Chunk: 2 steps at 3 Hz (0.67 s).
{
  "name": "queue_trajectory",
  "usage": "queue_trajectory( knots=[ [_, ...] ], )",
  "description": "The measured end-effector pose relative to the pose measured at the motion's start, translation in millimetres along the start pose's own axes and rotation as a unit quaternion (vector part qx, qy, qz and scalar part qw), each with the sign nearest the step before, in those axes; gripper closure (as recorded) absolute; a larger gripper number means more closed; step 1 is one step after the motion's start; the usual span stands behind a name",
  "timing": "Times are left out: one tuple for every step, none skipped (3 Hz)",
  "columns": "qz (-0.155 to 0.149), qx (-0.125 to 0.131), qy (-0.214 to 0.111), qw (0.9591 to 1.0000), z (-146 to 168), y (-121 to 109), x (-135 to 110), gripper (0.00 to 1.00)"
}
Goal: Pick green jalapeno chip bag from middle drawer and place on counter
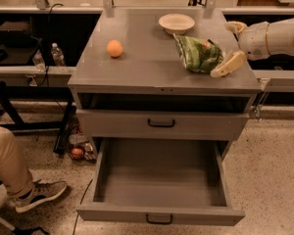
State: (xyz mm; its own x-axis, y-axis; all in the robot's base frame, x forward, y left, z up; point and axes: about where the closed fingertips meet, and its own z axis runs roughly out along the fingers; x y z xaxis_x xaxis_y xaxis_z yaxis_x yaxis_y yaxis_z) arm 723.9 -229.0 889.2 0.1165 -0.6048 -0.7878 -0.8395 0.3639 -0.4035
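The green jalapeno chip bag lies on the counter near its right side, just in front of the bowl. My gripper is at the counter's right edge, right of the bag, with its fingers spread open; the near finger rests close to the bag's right end, the far finger is clear of it. The middle drawer stands pulled out at the bottom of the cabinet and holds nothing that I can see.
An orange sits on the counter's left part and a white bowl at its back. A shut drawer front is above the open one. A person's leg and shoe are at the lower left. Bottles stand on a shelf left.
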Motion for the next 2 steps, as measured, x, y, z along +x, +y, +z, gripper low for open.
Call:
queue_trajectory(
  knots=[
    [0.022,0.024,-0.004,0.9995,-23,-9,13,0.0],
    [0.046,0.049,-0.007,0.9977,-47,-21,27,0.0]
  ],
)
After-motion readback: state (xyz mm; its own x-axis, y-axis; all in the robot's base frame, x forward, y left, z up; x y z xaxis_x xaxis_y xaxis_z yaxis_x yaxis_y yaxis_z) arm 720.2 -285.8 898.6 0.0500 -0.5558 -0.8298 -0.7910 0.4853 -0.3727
